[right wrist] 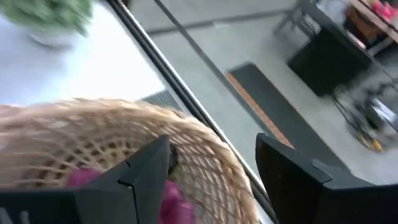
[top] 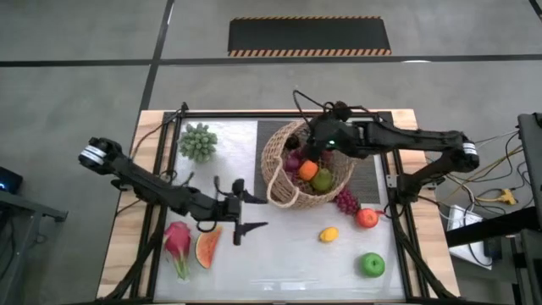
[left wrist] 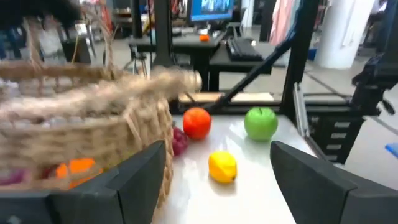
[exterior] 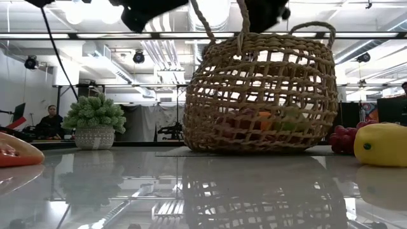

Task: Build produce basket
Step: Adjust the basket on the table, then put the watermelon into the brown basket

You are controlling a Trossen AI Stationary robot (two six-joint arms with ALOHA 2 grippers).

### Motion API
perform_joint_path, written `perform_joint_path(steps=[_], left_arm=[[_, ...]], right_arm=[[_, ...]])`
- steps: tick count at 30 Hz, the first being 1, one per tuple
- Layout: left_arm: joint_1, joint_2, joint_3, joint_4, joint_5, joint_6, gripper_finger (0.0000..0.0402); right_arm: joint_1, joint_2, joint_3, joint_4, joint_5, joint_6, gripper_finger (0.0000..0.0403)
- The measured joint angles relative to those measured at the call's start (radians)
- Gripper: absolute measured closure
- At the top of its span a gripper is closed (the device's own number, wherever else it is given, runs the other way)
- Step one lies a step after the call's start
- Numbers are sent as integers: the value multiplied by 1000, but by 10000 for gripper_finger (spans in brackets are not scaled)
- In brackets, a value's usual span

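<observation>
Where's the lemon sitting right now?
In the high view the lemon lies on the table's right half, outside the basket, left of the tomato and the green apple, just in front of the red grapes.

Grey concrete floor [top: 76, 34] all around the table, with a dark mat [top: 309, 36] edged in hazard stripes beyond its far side. Exposed ducts [exterior: 162, 54] and ceiling lights [exterior: 82, 11] overhead. A person [exterior: 49, 122] sits off at a desk; a lit monitor [left wrist: 212, 9] glows further back.
</observation>
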Motion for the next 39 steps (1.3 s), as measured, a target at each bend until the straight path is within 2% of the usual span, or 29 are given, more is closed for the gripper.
perform_joint_path(steps=[10, 12, 16, 20, 23, 26, 30, 32, 35, 39], left_arm=[[20, 227, 158, -47, -54, -3, 130], [37, 259, 186, -49, -51, -3, 131], [84, 330, 235, -71, -29, -1, 149], [134, 406, 293, -66, 47, 1, 173], [171, 455, 324, -68, 55, 8, 189], [206, 463, 330, -86, 43, 9, 202], [250, 446, 312, -95, -57, 28, 213], [266, 432, 307, -100, -74, 55, 216], [273, 412, 306, -122, -66, 53, 217], [258, 390, 306, -141, -1, 54, 217]], right_arm=[[216, -112, -1, -27, -12, -36, 179], [255, -124, -7, -40, -59, -36, 179], [319, -142, -22, -39, -208, -26, 181], [376, -147, -35, -69, -210, 23, 194], [405, -156, -45, -94, -207, 45, 206], [427, -159, -61, -101, -207, 71, 219], [449, -159, -101, -97, -207, 92, 236], [452, -158, -127, -93, -207, 106, 243], [457, -158, -172, -91, -207, 149, 254], [470, -158, -231, -85, -206, 194, 267]])
